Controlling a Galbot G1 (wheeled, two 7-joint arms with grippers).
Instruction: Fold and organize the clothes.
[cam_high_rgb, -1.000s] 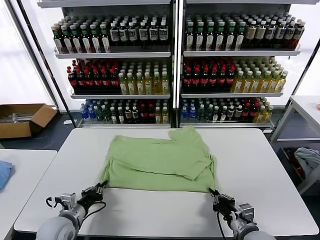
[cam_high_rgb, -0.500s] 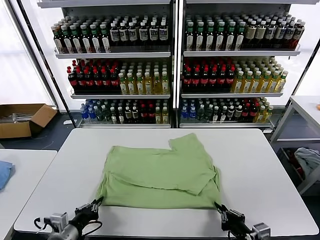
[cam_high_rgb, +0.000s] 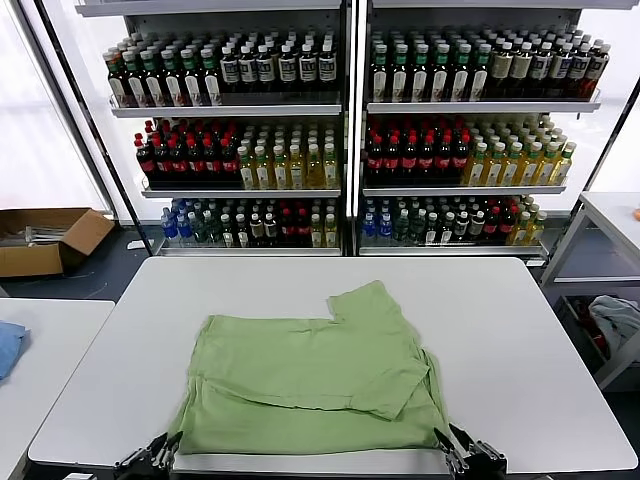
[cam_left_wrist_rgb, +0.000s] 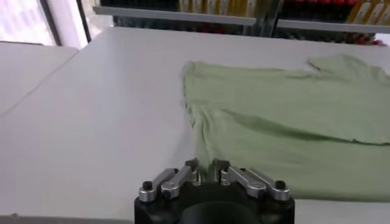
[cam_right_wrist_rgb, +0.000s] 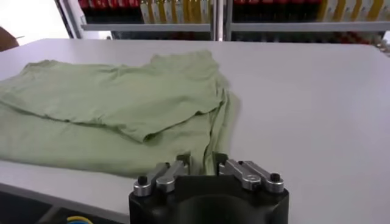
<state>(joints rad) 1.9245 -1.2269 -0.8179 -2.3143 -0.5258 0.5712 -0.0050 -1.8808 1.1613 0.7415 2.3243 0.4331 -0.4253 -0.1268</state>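
Left gripper (cam_left_wrist_rgb: 205, 165) – jaws narrowly apart at the shirt's (cam_high_rgb: 310, 385) near edge. Right gripper (cam_right_wrist_rgb: 198, 161) likewise – grip on cloth unclear. Shirt lies folded on the surface (cam_high_rgb: 520, 340).

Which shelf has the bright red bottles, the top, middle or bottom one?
The middle shelf: its red bottles stand in a solid block. The top shelf holds dark bottles, and the bottom one mixed colours.
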